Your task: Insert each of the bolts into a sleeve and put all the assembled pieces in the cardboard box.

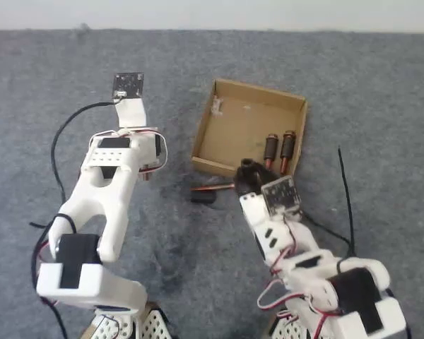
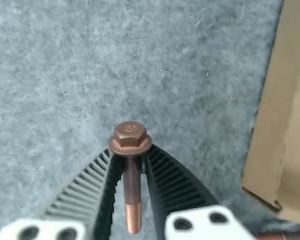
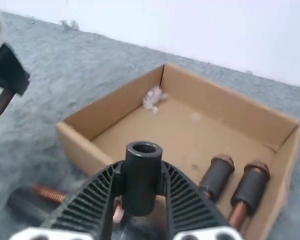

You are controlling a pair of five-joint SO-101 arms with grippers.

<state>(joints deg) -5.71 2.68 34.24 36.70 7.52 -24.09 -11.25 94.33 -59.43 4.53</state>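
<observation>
Left gripper [image 2: 131, 154]: grips bolt [image 2: 132, 200], beside cardboard box [image 2: 285, 125].
Right gripper [image 3: 142, 170]: grips sleeve [image 3: 142, 190], at box's near wall.

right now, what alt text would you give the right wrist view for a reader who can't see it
The right gripper is shut on an upright black cylindrical sleeve in front of an open brown cardboard box. Two black sleeves with copper bolts lie side by side inside it; a loose bolt and a separate sleeve lie on the grey carpet outside.
</observation>
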